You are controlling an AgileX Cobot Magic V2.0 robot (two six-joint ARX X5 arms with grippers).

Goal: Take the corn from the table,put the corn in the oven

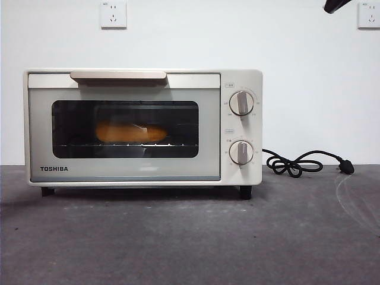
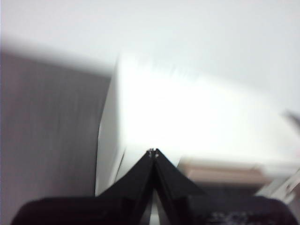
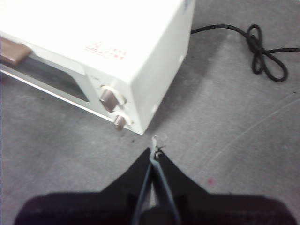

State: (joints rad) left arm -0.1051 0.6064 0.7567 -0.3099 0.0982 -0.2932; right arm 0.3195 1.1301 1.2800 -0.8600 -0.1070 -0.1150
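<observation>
The corn point(image 1: 131, 132) lies on the rack inside the oven point(image 1: 142, 126), door closed. Both the left gripper point(image 2: 153, 152) and right gripper point(image 3: 154, 151) have jaws together, empty. The left view is blurred, so it probably hangs off the oven's front left. Best is to retreat clear without touching the handle point(image 1: 118, 75).

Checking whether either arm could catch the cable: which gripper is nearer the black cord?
Right. The right gripper hangs over the table off the oven's knob corner, on the cord's side; the left gripper is off the oven's far end.

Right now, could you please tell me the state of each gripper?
Left gripper: jaws shut, holding nothing, off the oven's front left.
Right gripper: jaws shut, holding nothing, over the table.
</observation>
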